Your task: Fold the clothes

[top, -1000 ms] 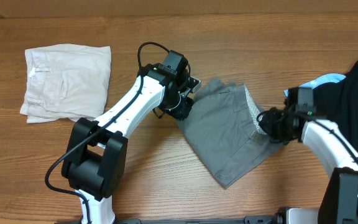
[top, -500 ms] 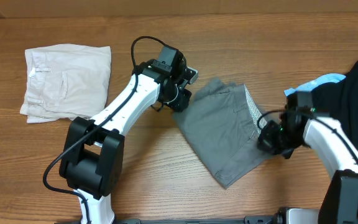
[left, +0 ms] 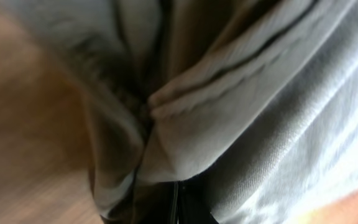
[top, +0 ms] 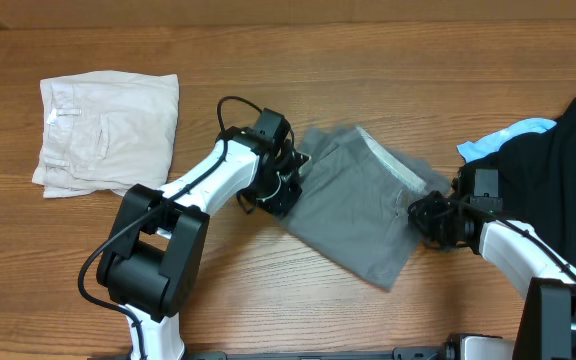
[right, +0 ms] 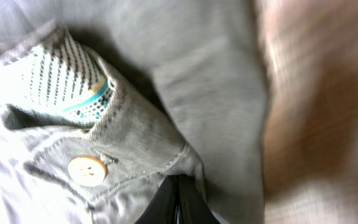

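2 jaws on grey shorts [top: 353, 215]

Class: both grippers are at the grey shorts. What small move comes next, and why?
Probably ease the left gripper and right gripper apart to pull the grey shorts taut: each seems to pinch an opposite edge, and the cloth looks bunched.
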Tool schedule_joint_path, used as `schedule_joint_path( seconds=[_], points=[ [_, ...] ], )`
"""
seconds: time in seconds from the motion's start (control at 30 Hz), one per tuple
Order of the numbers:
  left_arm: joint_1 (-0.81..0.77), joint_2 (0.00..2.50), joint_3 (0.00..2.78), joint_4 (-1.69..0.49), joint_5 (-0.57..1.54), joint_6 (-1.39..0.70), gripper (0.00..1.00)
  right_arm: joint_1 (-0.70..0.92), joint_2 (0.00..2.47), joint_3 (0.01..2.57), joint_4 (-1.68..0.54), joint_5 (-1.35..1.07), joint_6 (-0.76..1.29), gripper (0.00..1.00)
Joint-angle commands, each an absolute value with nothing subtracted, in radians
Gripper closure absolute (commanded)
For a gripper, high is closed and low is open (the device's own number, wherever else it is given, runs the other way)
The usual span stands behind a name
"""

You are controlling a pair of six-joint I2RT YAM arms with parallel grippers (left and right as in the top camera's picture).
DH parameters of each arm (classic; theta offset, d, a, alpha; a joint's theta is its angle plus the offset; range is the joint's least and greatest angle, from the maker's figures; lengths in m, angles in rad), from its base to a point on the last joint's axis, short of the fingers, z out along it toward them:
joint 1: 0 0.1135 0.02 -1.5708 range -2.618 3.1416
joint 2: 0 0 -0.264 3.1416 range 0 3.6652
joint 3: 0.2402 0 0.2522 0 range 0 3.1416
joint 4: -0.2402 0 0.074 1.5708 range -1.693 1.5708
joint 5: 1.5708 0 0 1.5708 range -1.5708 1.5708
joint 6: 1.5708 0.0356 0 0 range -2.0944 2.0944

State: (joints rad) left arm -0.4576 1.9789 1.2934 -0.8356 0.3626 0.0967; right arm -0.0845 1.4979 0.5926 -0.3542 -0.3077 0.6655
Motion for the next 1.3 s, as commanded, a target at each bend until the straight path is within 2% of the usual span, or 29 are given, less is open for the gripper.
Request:
schedule_joint_path(
  seconds=[0.0,0.13,0.33,0.4,0.43,0.47,0.53,0.6,0.77,0.9,0.97,1.13,1.27],
  points=[
    [-0.466,1.975,1.276,-0.887,0.419,0.089,0.96,-0.086,1.517,0.586,-0.268,-0.223,0.672,0.95],
    [-0.466,1.974,1.277,-0.968,0.414,0.089,0.96,-0.086,1.517,0.619,-0.187,-0.258,0.595,0.95],
    [-0.416,1.927,1.335,-1.034,0.359,0.072,0.96,-0.086,1.499,0.745,-0.335,-0.376,0.447,0.88],
    [-0.373,1.880,1.398,-1.049,0.359,0.043,0.87,-0.086,1.464,0.828,-0.474,-0.396,0.400,0.84],
    [-0.354,1.862,1.423,-1.049,0.359,0.025,0.78,-0.085,1.452,0.849,-0.511,-0.408,0.384,0.82],
    [-0.337,1.846,1.442,-1.047,0.359,0.004,0.63,-0.085,1.434,0.882,-0.577,-0.426,0.373,0.82],
    [-0.296,1.814,1.473,-1.031,0.360,-0.059,0.39,-0.082,1.412,0.918,-0.667,-0.448,0.365,0.82],
    [-0.267,1.798,1.477,-1.008,0.368,-0.094,0.28,-0.074,1.406,0.928,-0.730,-0.447,0.365,0.82],
    [-0.252,1.838,1.447,-0.982,0.409,-0.107,0.14,-0.032,1.437,0.880,-0.813,-0.426,0.363,0.82],
    [-0.263,1.921,1.404,-0.935,0.467,-0.140,0.06,0.012,1.507,0.817,-0.783,-0.382,0.364,0.83],
    [-0.262,1.969,1.395,-0.919,0.496,-0.161,0.07,0.028,1.549,0.794,-0.765,-0.382,0.366,0.87],
    [-0.262,2.094,1.393,-0.834,0.565,-0.165,0.06,0.046,1.647,0.781,-0.734,-0.370,0.366,0.87],
    [-0.266,2.152,1.394,-0.693,0.670,-0.167,0.14,0.046,1.666,0.780,-0.722,-0.361,0.366,0.87]
  ],
)
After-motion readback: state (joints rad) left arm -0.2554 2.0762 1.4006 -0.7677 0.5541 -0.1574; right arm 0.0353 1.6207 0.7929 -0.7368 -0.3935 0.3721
